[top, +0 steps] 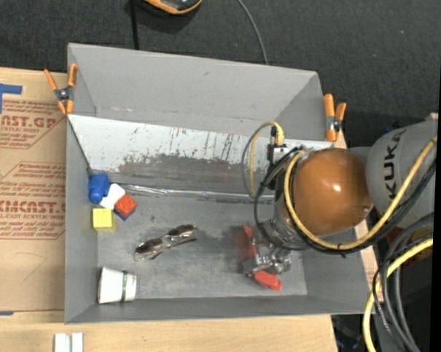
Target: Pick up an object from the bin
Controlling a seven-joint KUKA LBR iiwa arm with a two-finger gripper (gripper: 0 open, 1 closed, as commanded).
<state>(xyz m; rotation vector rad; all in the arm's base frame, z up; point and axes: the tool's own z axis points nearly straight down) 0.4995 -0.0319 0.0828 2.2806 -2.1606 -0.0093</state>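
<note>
My gripper [266,262] is low in the bin's right part, under the orange dome on the wrist. Red plastic pieces lie right at it: one red piece [242,239] to its upper left and another red piece [269,281] just below its tip. They may be parts of one red-handled tool, and the gripper hides the middle. Whether anything sits between the fingers is hidden from me.
A shiny metal clip-like piece [166,242] lies in the middle of the floor. At the left wall sit a blue block [97,187], a white block [112,196], an orange block [125,206] and a yellow block [102,218]. A white cup [116,285] lies at the front left.
</note>
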